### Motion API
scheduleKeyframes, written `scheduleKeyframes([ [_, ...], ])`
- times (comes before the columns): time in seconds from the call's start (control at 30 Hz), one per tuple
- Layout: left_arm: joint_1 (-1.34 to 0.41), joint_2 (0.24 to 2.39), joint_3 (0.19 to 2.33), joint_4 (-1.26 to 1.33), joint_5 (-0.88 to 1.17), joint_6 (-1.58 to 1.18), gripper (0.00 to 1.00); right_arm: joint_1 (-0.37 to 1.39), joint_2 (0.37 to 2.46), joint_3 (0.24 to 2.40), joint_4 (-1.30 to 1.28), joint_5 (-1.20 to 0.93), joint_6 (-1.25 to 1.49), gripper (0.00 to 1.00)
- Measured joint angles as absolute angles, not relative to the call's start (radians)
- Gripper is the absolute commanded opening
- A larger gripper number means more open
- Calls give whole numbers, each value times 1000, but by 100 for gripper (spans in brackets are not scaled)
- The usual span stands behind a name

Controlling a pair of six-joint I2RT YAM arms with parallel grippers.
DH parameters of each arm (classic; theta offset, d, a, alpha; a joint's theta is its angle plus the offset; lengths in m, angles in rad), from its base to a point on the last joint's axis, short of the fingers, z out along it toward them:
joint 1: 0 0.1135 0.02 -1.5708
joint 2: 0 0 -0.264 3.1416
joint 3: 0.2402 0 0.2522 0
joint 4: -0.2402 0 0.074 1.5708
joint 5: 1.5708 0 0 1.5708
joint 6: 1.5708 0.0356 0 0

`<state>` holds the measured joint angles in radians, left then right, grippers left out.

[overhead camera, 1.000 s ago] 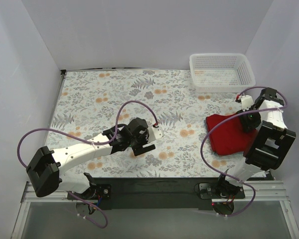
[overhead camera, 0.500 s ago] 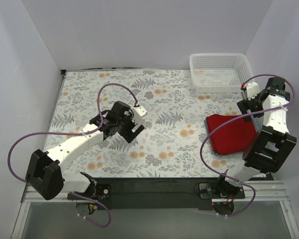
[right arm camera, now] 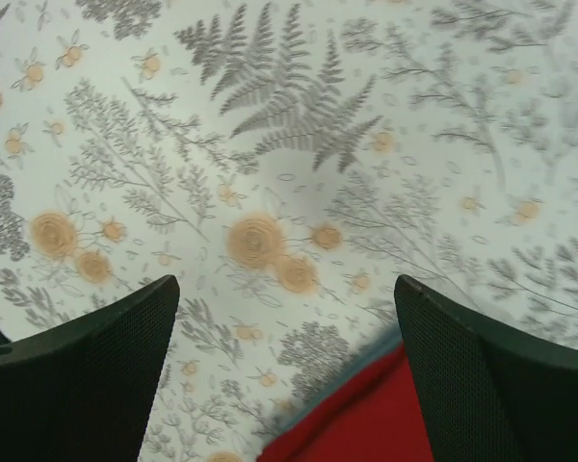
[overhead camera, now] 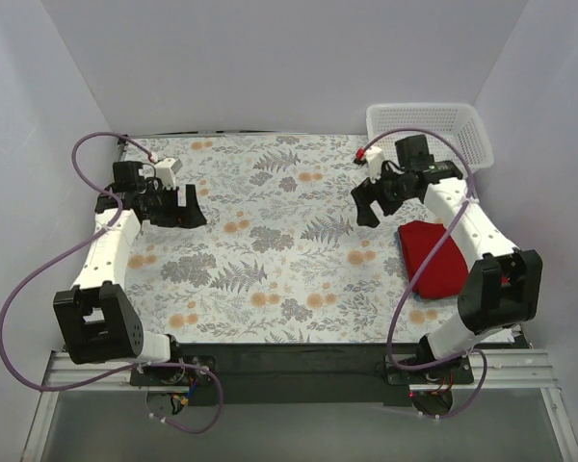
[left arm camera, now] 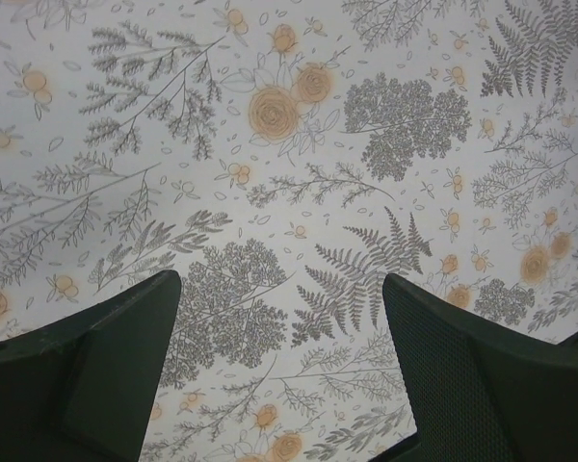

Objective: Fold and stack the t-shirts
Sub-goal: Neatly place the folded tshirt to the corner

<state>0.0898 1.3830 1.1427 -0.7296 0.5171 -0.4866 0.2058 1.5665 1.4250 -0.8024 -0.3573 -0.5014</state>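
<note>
Two white-and-black arms over one floral-printed worktop (overhead camera: 270,260), each trailing one purple cable (overhead camera: 39,279), two cables in all.

Countable with certainty: one bright red soft cloth t-shirt (overhead camera: 433,258). Lies folded into a compact block near the worktop's right edge, toward the near side. Fills the lower edge of the right wrist view too, with a thin blue-grey strip (right arm camera: 352,373) along its border there; shadow or a second cloth, cannot tell.

One white plastic lattice basket (overhead camera: 414,108), standing in the far right corner, apart from the red cloth.

Right gripper (overhead camera: 370,204): hangs above bare print just left of and beyond the folded t-shirt, clear of it. Two dark fingers (right arm camera: 77,375) spread wide, only floral pattern and a corner of red between them; grips nothing.

Left gripper (overhead camera: 186,208): sits far over at the left side of the worktop, well apart from the t-shirt and the basket. Two dark fingers (left arm camera: 87,375) likewise spread wide in the left wrist view, with nothing but leaves and orange blooms in the gap; holds nothing.
</note>
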Motion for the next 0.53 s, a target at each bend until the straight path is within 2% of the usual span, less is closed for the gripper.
scheduleKeyframes([
  [0.13, 168, 1425, 1139, -768, 577, -482, 86, 297, 1562, 1280, -720, -394, -410, 98],
  [0.33, 174, 1406, 1012, -778, 635, -472, 86, 371, 1481, 1034, -659, -389, -343, 98],
  [0.53, 174, 1393, 987, -781, 636, -473, 86, 374, 1364, 970, -632, -361, -337, 98],
])
